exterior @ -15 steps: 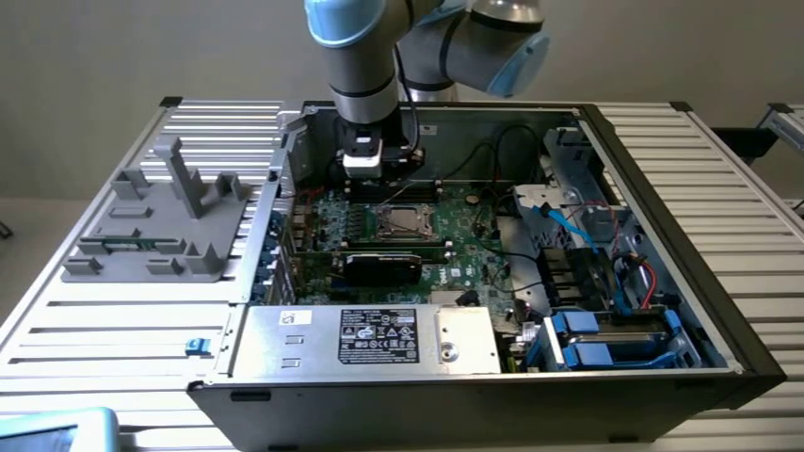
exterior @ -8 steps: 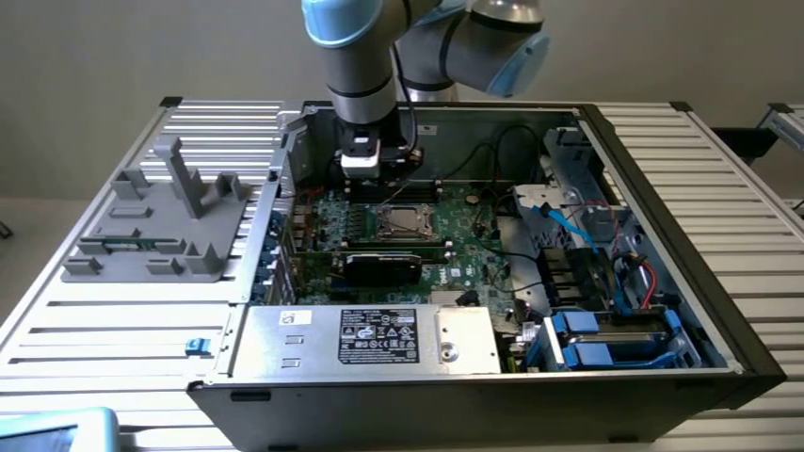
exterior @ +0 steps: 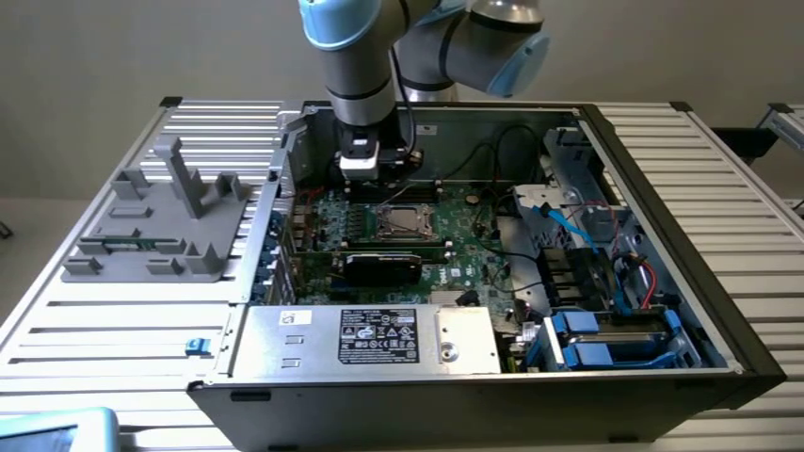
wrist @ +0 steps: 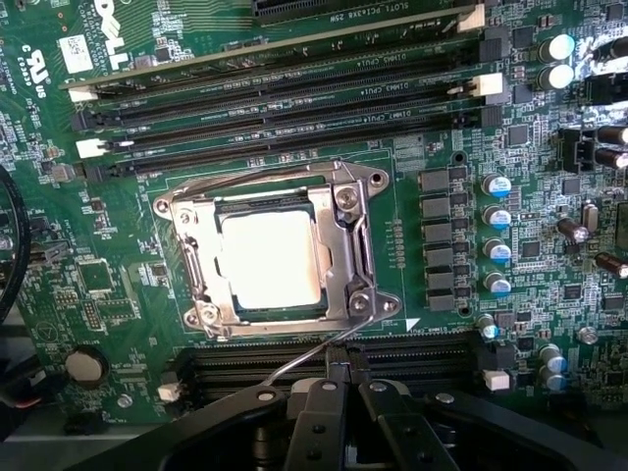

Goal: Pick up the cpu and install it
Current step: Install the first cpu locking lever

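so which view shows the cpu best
The wrist view: the cpu is seen close up, its shiny top facing the camera, lying inside the socket's metal frame. In the exterior view the cpu is just a small pale square on the motherboard.

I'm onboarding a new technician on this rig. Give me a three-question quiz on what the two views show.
1. True or false: the cpu lies inside the socket frame.
2. Pick one. The gripper is: A) shut and apart from the cpu; B) shut on the cpu; C) open around the cpu.
3. Fill in: the grey plastic stand sits outside the computer case, on the exterior view's ____.
Key: 1 true; 2 A; 3 left.
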Robot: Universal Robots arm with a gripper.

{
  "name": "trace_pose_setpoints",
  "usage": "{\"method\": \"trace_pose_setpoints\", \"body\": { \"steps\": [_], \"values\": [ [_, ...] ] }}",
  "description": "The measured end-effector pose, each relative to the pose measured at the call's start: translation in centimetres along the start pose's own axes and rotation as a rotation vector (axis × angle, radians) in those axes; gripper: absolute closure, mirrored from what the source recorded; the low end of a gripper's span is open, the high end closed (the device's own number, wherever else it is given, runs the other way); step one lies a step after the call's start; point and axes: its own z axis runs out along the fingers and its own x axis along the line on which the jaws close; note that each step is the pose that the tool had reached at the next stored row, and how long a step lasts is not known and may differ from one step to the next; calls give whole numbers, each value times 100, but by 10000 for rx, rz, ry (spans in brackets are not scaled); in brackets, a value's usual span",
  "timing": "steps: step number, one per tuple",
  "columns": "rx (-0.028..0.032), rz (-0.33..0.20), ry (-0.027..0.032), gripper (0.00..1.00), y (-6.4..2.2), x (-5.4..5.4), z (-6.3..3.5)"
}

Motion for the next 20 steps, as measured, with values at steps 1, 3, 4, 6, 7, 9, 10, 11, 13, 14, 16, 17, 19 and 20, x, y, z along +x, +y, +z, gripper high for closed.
{"method": "trace_pose_setpoints", "body": {
  "steps": [1,3,4,6,7,9,10,11,13,14,16,17,19,20],
  "values": [
    [0,15,6,89,1,0,4],
    [4,37,14,89,2,3,11],
    [10,47,17,89,3,4,15],
    [25,70,20,89,4,5,20],
    [32,82,21,89,4,5,22],
    [44,107,26,89,4,5,24],
    [53,119,28,89,4,5,26],
    [57,132,29,89,5,5,27],
    [64,159,32,89,6,7,31],
    [67,170,33,89,6,10,34],
    [73,195,38,89,6,16,41],
    [76,206,42,89,6,23,45],
    [78,230,46,89,5,37,51],
    [78,242,49,89,4,44,55]
  ]
}}
